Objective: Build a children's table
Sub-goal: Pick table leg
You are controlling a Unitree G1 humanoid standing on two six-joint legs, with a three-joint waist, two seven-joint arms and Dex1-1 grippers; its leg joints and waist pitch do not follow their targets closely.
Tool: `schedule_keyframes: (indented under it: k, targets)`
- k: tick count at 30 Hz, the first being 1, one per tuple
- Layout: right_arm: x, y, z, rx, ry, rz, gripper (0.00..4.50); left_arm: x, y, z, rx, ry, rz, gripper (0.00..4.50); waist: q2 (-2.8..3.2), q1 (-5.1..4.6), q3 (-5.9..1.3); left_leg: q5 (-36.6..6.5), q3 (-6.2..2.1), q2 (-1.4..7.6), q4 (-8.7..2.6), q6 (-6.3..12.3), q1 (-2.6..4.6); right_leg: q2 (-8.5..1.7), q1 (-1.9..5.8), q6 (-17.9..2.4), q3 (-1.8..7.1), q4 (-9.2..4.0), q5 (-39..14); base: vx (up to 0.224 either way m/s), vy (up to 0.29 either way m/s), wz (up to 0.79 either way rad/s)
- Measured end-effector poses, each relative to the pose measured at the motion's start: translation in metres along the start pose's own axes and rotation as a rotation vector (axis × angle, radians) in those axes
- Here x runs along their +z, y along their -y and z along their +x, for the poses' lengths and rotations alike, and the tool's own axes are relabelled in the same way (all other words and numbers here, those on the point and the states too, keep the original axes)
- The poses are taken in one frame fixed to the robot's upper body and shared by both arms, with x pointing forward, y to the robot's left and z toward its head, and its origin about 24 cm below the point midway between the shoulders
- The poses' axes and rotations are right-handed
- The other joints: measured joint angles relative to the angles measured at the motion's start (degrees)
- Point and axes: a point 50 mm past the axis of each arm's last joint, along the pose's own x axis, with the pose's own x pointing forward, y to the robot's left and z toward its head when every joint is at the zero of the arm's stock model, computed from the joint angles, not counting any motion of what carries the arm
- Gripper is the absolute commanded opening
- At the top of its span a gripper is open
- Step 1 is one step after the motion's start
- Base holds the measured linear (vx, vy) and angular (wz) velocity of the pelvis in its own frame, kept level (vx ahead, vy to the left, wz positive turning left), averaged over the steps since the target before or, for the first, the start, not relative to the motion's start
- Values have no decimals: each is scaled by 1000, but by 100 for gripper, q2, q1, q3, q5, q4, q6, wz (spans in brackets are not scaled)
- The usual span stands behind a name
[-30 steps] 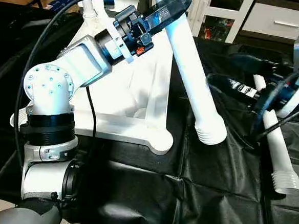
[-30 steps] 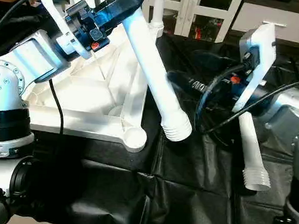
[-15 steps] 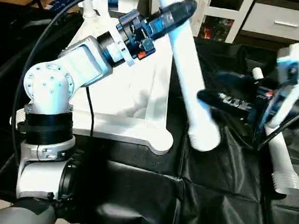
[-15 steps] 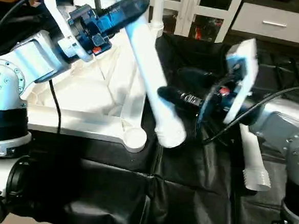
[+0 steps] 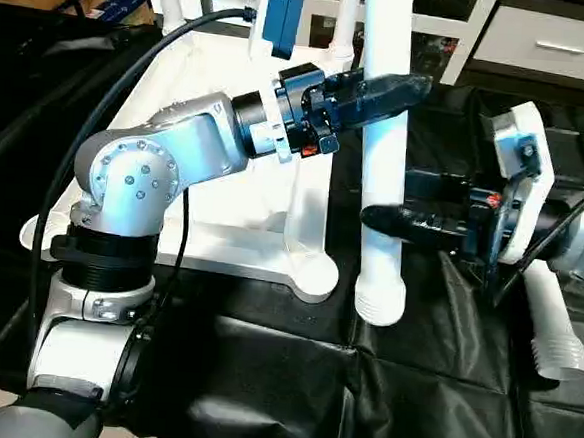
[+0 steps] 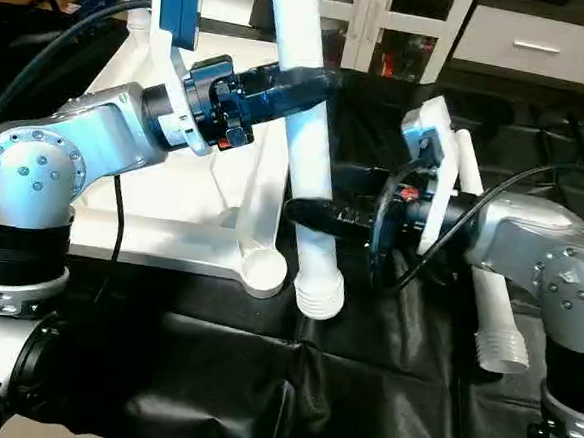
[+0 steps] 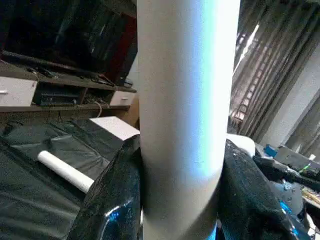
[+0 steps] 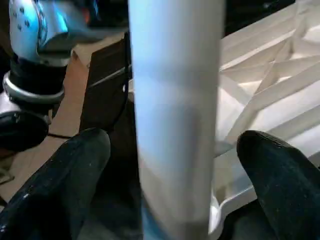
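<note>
Left end effector [image 5: 407,85] is clamping the upright leg [image 5: 382,200]; right end effector [image 6: 307,212], spread, should be closing squarely before steering it toward the corner socket [image 6: 262,268].

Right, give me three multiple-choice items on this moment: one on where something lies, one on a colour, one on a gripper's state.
1. Where does the loose tube leg lie?
A. on the black cloth beside the right arm
B. on top of the tabletop
C. in the left gripper

2. What colour is the tabletop?
A. blue
B. white
C. brown

3. How does the right gripper stand at the held leg?
A. shut on it
B. open, a finger either side with gaps
C. shut beside it

Answers: 1 A, it rests on the cloth. 2 B, its ribbed underside is white. 3 B, the right wrist view shows gaps; the left gripper grips the leg.
</note>
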Motion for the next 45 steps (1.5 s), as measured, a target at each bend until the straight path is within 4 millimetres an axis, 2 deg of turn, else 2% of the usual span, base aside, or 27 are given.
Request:
schedule_keyframes:
  k: [7,8,12,13,16,18,21,23,30,40,42,45]
  targets:
    - [-4,0,2,-7,-53,-10,450,2,-1,-1,-2,11,23,172,0,14,0,0,0,0,17,1,-1,-3,0,0,2,14,0,0,0,0]
    - [-4,0,2,-9,-56,-11,423,2,0,-1,-6,14,26,172,-1,15,0,0,0,0,18,0,-1,-3,0,-1,2,16,0,0,0,0]
    - [-5,0,2,-8,-58,-12,411,3,0,-1,-10,17,29,172,-1,19,-1,0,0,0,24,0,-1,-4,1,-2,2,23,1,0,0,0]
    - [-5,0,2,-8,-58,-12,385,3,0,-1,-11,17,29,172,0,18,-1,0,0,0,25,0,-1,-4,1,-3,2,23,2,0,0,0]
    - [-5,0,2,-6,-60,-12,370,2,0,-1,-16,17,28,172,0,18,-1,1,0,0,27,0,0,-4,1,-5,2,25,3,0,0,0]
    - [-6,0,3,-3,-65,-10,337,2,1,0,-24,16,30,172,0,22,-1,1,0,0,29,1,-1,-4,1,-6,2,26,4,0,0,0]
    - [-7,0,5,4,-73,-9,329,2,4,2,-38,13,38,172,0,28,-1,1,0,0,31,1,-2,-4,1,-7,2,25,5,0,0,0]
    - [-7,0,5,6,-76,-9,299,2,5,2,-40,13,39,172,0,27,-1,1,0,0,33,1,-1,-4,1,-9,2,27,6,0,0,0]
    - [-12,-1,6,7,-94,-9,243,2,5,2,-42,16,37,172,0,28,-1,1,-1,1,43,1,-2,-4,2,-15,3,30,10,0,0,0]
    - [-14,0,5,-8,-108,-16,240,2,5,3,-42,19,31,172,0,28,-2,1,-1,1,48,2,-2,-4,4,-21,3,34,13,0,0,0]
    - [-14,0,5,-6,-108,-17,211,2,4,3,-41,21,30,172,0,29,-2,1,-1,1,49,2,-2,-4,4,-21,3,34,13,0,0,0]
    - [-14,-1,5,5,-110,-23,194,2,4,4,-44,23,25,172,0,29,-2,1,-1,1,49,2,-2,-4,4,-21,3,34,13,0,0,0]
